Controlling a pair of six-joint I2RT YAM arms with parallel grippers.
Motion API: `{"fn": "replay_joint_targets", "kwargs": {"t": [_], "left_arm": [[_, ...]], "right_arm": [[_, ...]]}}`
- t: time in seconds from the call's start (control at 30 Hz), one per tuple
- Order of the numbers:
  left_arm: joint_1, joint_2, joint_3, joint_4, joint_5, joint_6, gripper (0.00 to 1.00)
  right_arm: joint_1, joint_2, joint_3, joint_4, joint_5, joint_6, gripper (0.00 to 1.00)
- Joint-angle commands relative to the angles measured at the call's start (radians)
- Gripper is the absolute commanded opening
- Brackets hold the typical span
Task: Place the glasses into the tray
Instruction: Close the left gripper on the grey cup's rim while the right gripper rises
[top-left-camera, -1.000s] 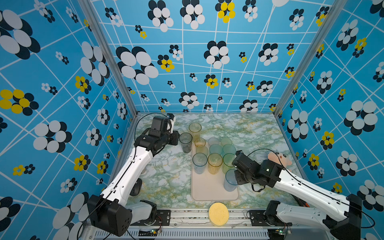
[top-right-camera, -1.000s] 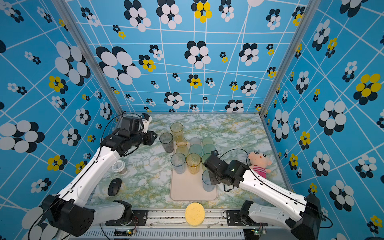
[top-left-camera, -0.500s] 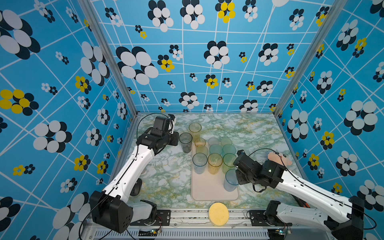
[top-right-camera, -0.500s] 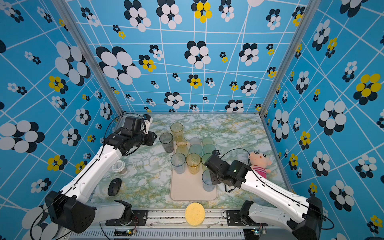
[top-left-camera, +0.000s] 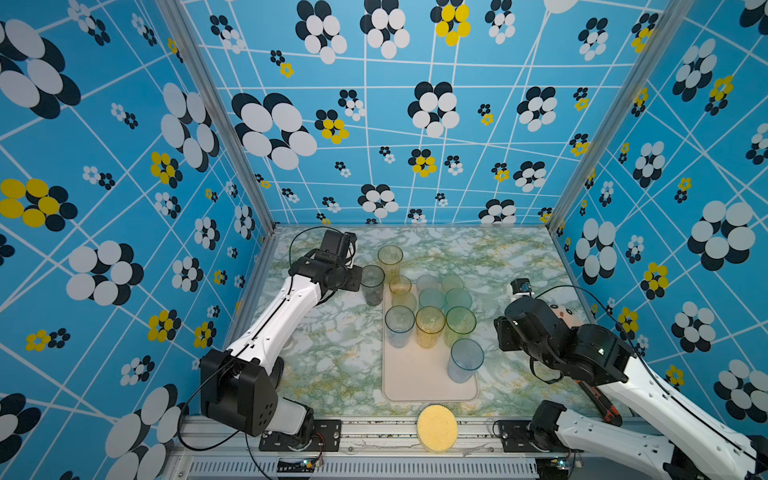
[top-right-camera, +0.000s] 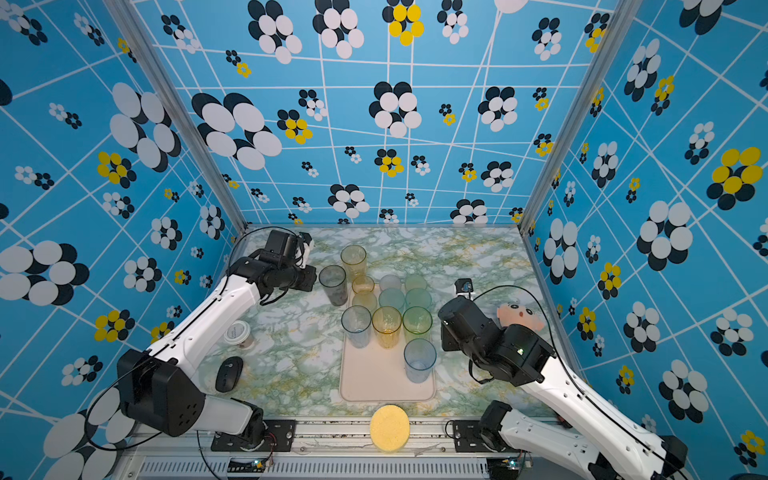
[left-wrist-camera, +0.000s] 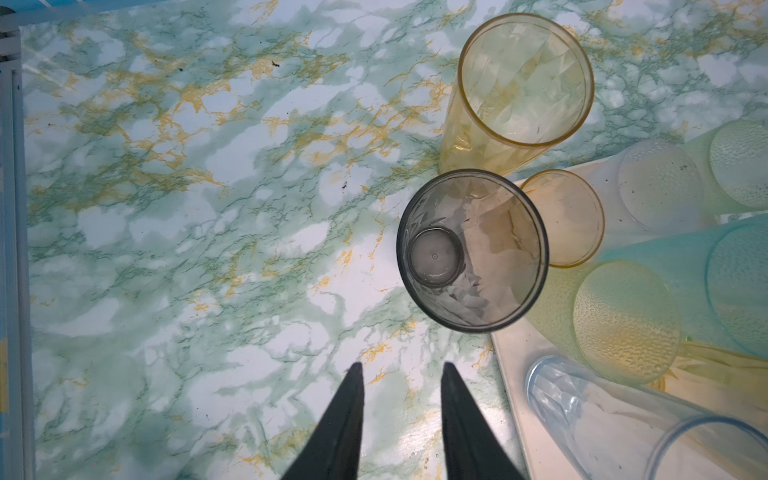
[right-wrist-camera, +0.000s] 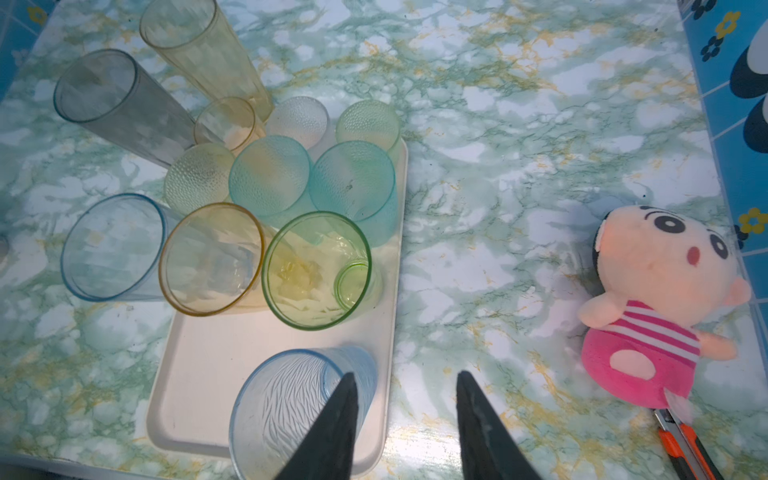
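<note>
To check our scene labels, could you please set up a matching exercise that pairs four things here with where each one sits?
Things
1. smoky grey glass
2. wavy-patterned blue glass
3. yellow sponge
4. plush toy

Places
A. on the front rail, before the tray
B. on the tray, alone at its near end
C. on the table, far right of the tray
D. on the table, just off the tray's far left corner

Pairs: 1-D, 2-B, 3-A, 4-C
</note>
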Motion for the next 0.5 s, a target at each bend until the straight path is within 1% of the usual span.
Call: {"fn": "replay_joint_targets", "kwargs": {"t": [0.0, 0.23, 0.47], "left_arm": [[-0.004, 0.041, 0.051, -0.02, -0.022, 0.009, 0.31], [-0.005, 0.133, 0.119, -0.03, -0.02, 0.021, 0.3], [-0.003, 0.199, 0.174, -0.056, -0.029, 0.03, 0.29]], "right_arm": [[-0.017, 0.014, 0.04, -0.027, 0.034, -0.045, 0.41], [-0.03, 0.078, 0.075, 0.007, 0.001, -0.09, 0.42], [-0.052, 0.099, 0.093, 0.032, -0.022, -0.121, 0.42]]}}
